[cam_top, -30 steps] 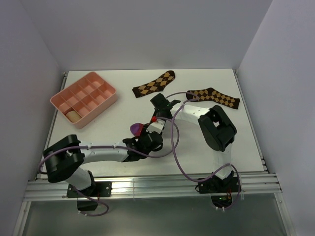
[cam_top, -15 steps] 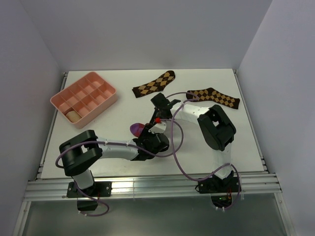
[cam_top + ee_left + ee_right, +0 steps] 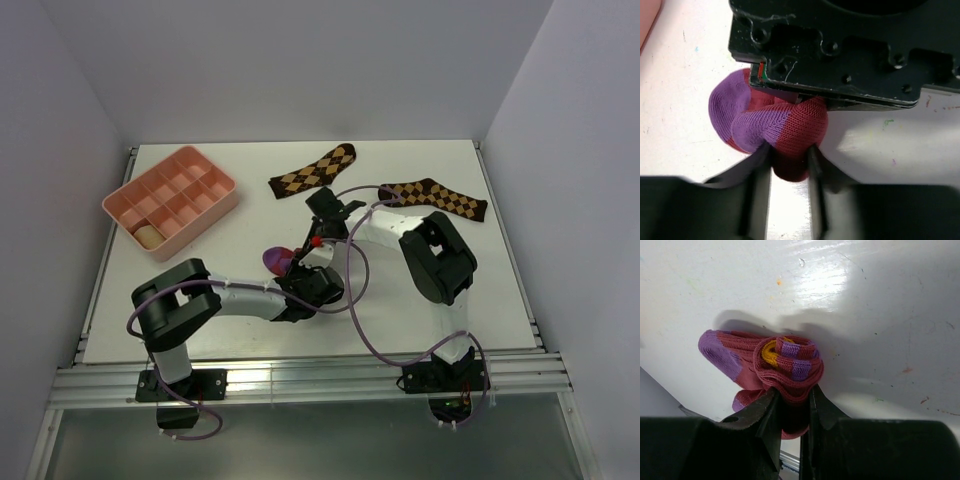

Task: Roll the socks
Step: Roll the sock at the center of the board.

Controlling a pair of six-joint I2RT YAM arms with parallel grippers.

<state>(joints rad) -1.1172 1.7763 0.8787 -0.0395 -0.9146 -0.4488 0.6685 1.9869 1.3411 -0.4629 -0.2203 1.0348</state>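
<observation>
Item one, far left: pink tray [image 3: 205,205] of many compartments, on the white surface [image 3: 420,160]; its near corner compartment holds a tan bundle [image 3: 148,235], probably the tan sock already rolled, though too small to confirm. Item two, centre: my left claw [image 3: 790,150], clenched on the lower end of the crimson sock [image 3: 785,125], fingers pinching the knit from both sides. The sock sits mid-surface, bunched into a loose roll, purple toe or heel patches outward and the orange cuff wound into the core, as the right wrist view shows. Handling, as I judge it: light, soft, stretchy ribbed knit, not fragile and not slippery, but springy and likely to unwind if let go; best taken across the thick of the roll, so the layers are pinned together, not by a loose edge. Item three, just right of it: my right claw [image 3: 792,392], likewise clenched on the same roll from the opposite side, so both claws hold one bundle between them. Item four, rear centre and rear right: two dark brown argyle socks [image 3: 313,171] [image 3: 435,197], flat, apart from each other and still to be rolled. Brands, labels, writing: none legible anywhere; only stray coloured specks on the surface.
</observation>
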